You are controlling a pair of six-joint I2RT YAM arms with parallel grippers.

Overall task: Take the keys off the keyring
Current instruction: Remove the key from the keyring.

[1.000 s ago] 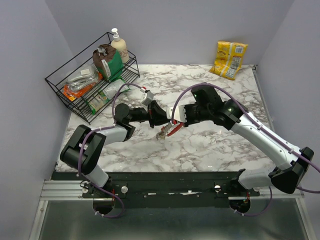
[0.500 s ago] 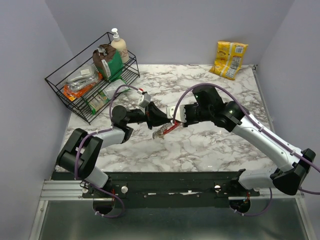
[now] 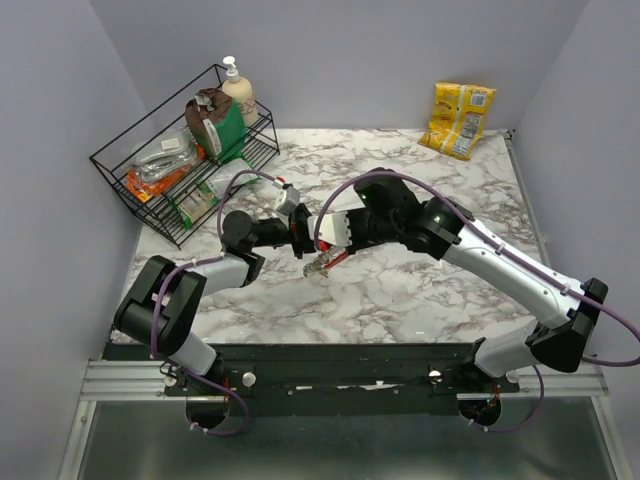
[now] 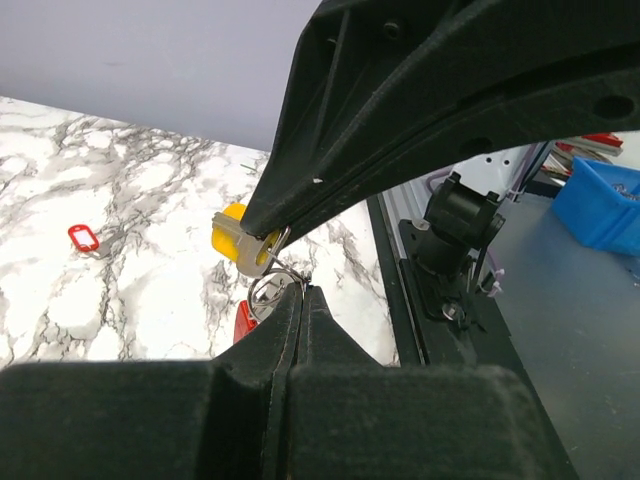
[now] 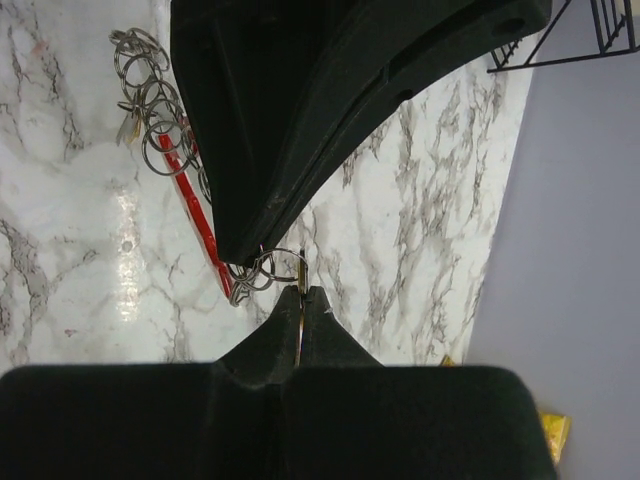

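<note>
Left gripper (image 4: 300, 302), jaws pressed fully together, pinches the thin wire of the keyring (image 4: 266, 291) from the left. Facing it tip to tip, the right gripper (image 5: 302, 300) is likewise clamped tight on a thin sliver of metal, apparently the yellow-headed key (image 4: 240, 246) seen edge-on. Between the two, the bunch hangs clear of the marble table (image 3: 430, 290), a little left of centre. The red strap (image 5: 203, 222) runs from the pinched ring to a cluster of further rings (image 5: 147, 100). In the overhead view the keys (image 3: 322, 263) dangle on the near side of the fingertips. A lone red tag (image 4: 82, 237) lies flat on the marble well apart from the bunch, possibly one piece already off. By the look of it the job is in its early-to-middle stretch: the yellow key is still threaded on the coil, seemingly the one in hand, and most of the bunch is yet to come off.
</note>
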